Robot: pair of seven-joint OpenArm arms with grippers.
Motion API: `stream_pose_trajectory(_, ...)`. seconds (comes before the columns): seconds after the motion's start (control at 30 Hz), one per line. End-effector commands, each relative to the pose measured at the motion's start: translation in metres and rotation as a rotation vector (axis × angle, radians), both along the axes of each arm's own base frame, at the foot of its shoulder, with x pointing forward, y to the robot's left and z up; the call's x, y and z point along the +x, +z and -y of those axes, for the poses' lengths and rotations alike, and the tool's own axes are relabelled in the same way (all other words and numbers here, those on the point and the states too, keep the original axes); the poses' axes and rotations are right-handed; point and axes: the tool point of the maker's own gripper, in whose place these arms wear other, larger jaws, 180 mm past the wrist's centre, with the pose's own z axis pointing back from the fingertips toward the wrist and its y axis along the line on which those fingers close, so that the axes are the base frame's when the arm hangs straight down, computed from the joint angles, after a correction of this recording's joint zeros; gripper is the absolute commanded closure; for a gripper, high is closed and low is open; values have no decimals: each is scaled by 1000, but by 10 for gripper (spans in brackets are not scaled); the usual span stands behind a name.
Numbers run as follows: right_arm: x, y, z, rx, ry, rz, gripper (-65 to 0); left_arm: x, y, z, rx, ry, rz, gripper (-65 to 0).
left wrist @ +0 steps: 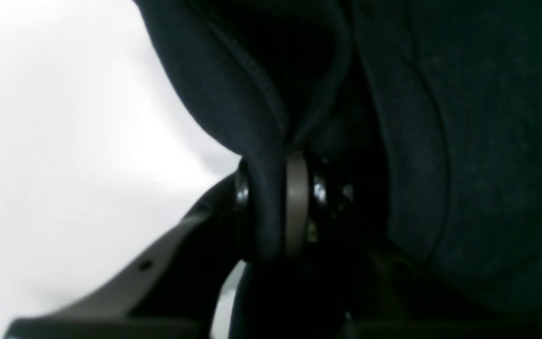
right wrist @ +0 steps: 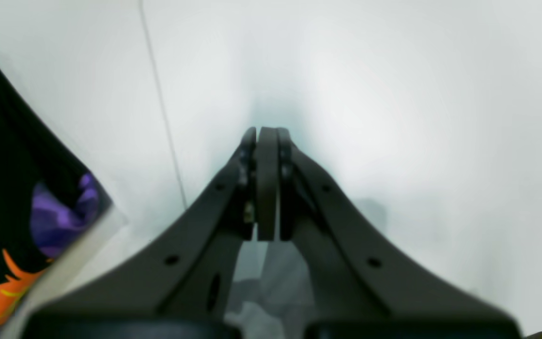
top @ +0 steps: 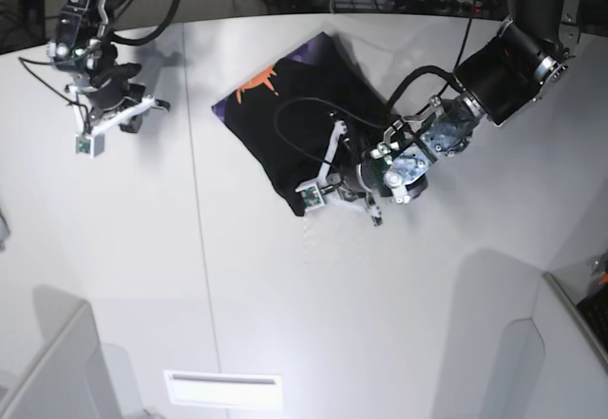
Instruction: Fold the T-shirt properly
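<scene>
Black cloth fills the left wrist view, a doubled fold of it pinched between the two pads of the left claw (left wrist: 275, 202), so that claw is clamped on the large black short-sleeved cloth T-shirt (top: 299, 120) with its purple and orange print. From the base view, the T-shirt lies as a compact, roughly diamond-shaped bundle on the white counter (top: 285, 305), towards the far side, with the print showing at its far corner. The left claw grips it at the near right edge. Well to the left of the T-shirt, the right claw (right wrist: 266, 141) hangs over bare counter with its fingers pressed together and nothing between them; only a corner of the print shows at the edge of its wrist view.

The step in hand looks like a late fold, one arm carrying an edge of the already doubled T-shirt. Next, the held edge probably needs to be drawn across the bundle and laid flat, edges lined up, before the claw lets go; a loose release could leave a ridge.
</scene>
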Motion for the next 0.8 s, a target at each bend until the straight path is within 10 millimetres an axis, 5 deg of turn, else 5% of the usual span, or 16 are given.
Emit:
stream_pose_trajectory(0.0, 5, 8, 2, -8, 0, 36, 0, 0, -7, -12, 78, -5, 3, 0)
stream_pose_trajectory(0.4, -21, -2, 18, -6, -76, -11, 0, 3, -4, 12, 175, -301, 142, 0)
stream_pose_trajectory(0.63, -32, -11, 7, 21, -80, -39, 0, -6, -8, 29, 164, -428, 193, 0)
stream_pose_trajectory(0.77, -35, -17, -15, 56, -41, -56, 0, -4, -5, 35, 155, -444, 204, 0)
